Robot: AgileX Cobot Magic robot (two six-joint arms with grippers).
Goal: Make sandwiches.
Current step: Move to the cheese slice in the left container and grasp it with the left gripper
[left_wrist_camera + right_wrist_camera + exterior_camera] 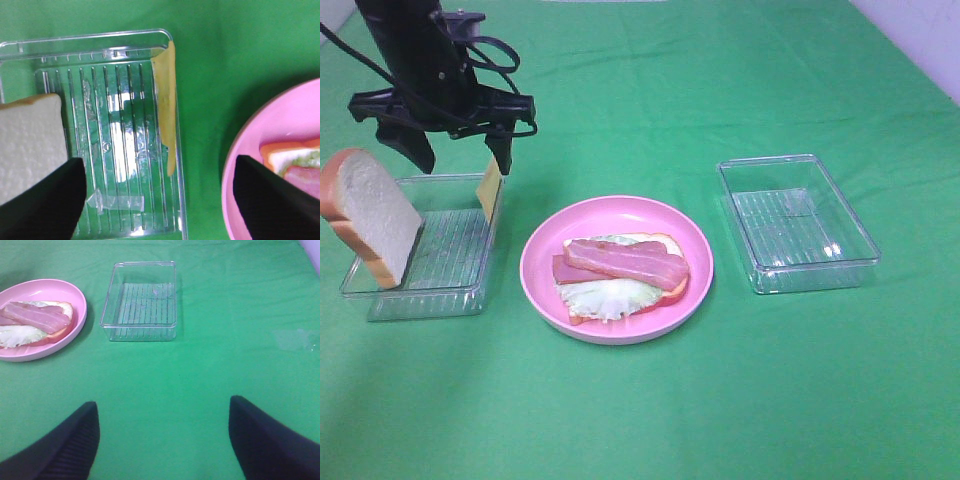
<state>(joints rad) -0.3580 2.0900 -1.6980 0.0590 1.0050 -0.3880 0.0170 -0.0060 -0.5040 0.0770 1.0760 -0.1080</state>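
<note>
While the left gripper [460,161] hangs, fingers spread, over the left tray [450,262], a bread slice [370,215] leans at that tray's outer end and a cheese square [488,190] stands against its plate-side wall (neither touched). The open sandwich [620,272], topped with lettuce [600,297] and ham [625,260], lies on the pink plate [535,265] between the trays. The right gripper [162,440], fingers wide apart too, holds nothing over green cloth [720,400], the right tray [820,262] beyond it.
</note>
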